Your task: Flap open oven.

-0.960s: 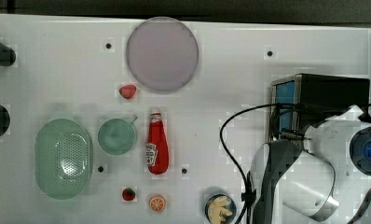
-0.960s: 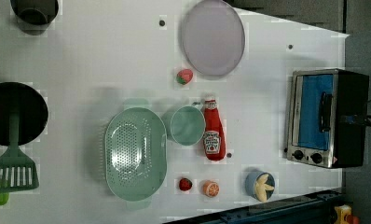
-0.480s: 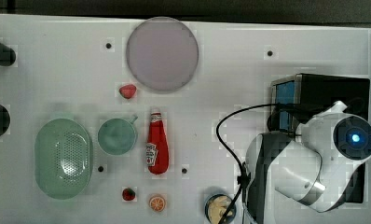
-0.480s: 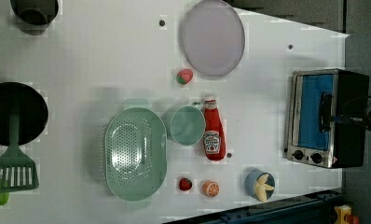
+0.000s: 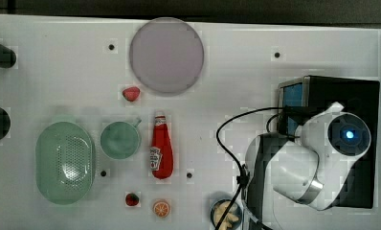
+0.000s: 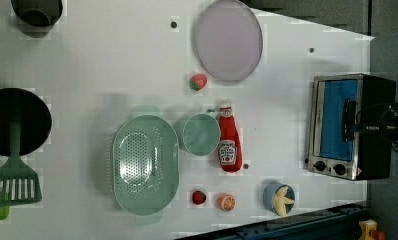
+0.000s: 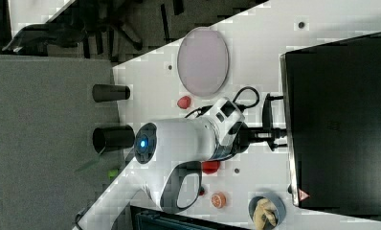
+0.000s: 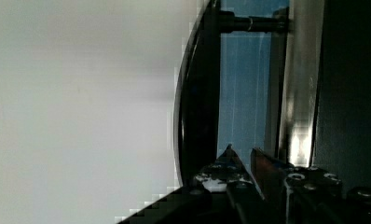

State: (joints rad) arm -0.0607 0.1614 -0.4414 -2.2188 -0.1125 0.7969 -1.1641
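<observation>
The oven [image 6: 377, 100] stands at the left view's right, a black box with a silver frame. Its blue glass door [image 6: 335, 120] lies flat against the frame, with two knobs [image 6: 328, 167] at one end. My gripper [image 6: 351, 125] reaches in over the oven's top to the bar handle [image 8: 200, 102]. In the wrist view my gripper [image 8: 243, 156] has its two tips a narrow gap apart, with nothing between them. They sit right beside the handle, on the side of the glass [image 8: 242, 93]. In the right view my gripper [image 7: 270, 129] meets the oven [image 7: 341, 120] at its front edge.
A cable [image 5: 227, 143] loops off the arm over the table. Near the arm's base stands a blue bowl of banana [image 5: 225, 213]. Further off are a ketchup bottle [image 5: 159, 146], teal cup [image 5: 120, 139], green colander [image 5: 64, 162], purple plate [image 5: 166, 54], strawberries and an orange slice [image 5: 161, 208].
The arm has moved down toward the oven. In the left view the gripper came in from the right over the oven's top and reached the handle. The door has not moved.
</observation>
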